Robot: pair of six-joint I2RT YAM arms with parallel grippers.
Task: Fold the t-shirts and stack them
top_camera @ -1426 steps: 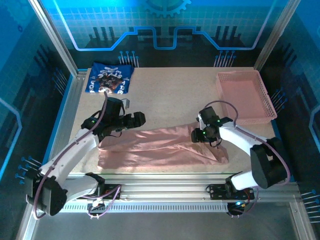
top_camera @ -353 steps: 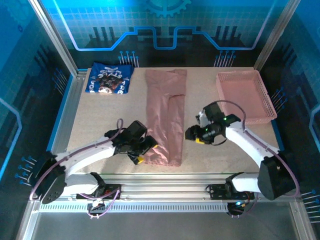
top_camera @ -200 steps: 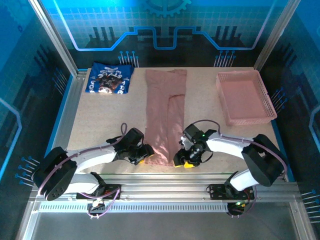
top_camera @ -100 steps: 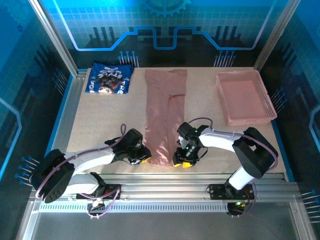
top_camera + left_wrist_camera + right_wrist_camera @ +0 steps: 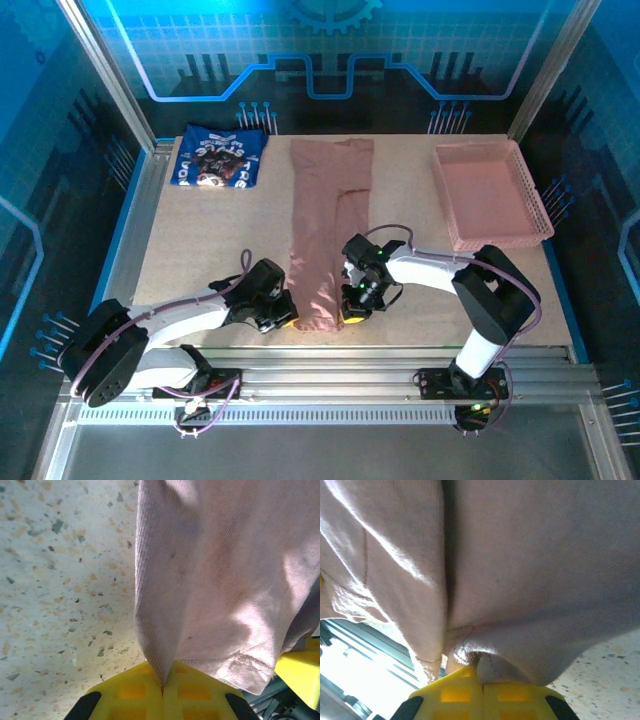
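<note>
Since a second ago, your left gripper (image 5: 284,319) and right gripper (image 5: 353,312) have clamped shut on the pink trousers at their six-o'clock corners (apparently to fold it toward twelve); the navy t-shirt (image 5: 218,157) lies folded at ten.

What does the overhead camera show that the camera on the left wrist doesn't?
From above: the whole layout, with the folded navy shirt at the far left corner, the pink basket at the far right, and the pink trousers laid out as one long strip. From the left wrist: the cloth's fine ribbed weave and stitched hem, pinched tight between yellow fingers. Both: the pink trousers, the pale table, and the left hand shut on the trousers' near left corner.
</note>
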